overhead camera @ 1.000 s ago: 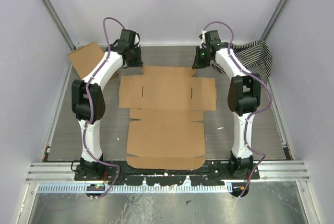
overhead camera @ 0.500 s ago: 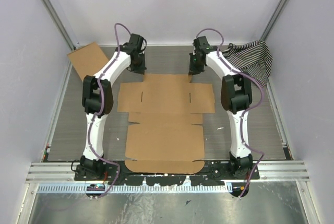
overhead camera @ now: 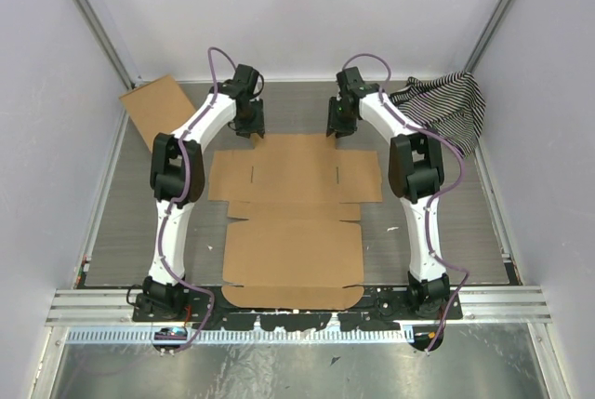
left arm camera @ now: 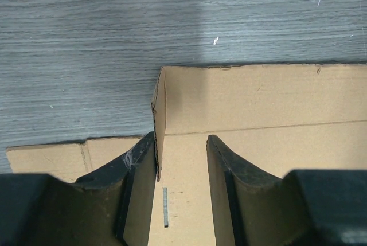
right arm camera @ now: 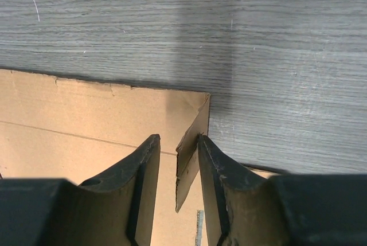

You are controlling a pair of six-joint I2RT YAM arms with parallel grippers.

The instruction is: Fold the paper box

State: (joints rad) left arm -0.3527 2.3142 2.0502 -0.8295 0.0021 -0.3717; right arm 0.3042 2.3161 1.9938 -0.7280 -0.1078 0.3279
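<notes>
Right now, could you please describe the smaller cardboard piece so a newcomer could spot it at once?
Look at the far left corner of the grey table. The smaller cardboard piece sits there, set askew. Unlike the large paper box spread flat in the middle, it is a plain rectangle without flaps.

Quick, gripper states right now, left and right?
Left gripper: open, a raised flap of the box in the gap.
Right gripper: open, another raised flap in its gap, not pinched.
</notes>
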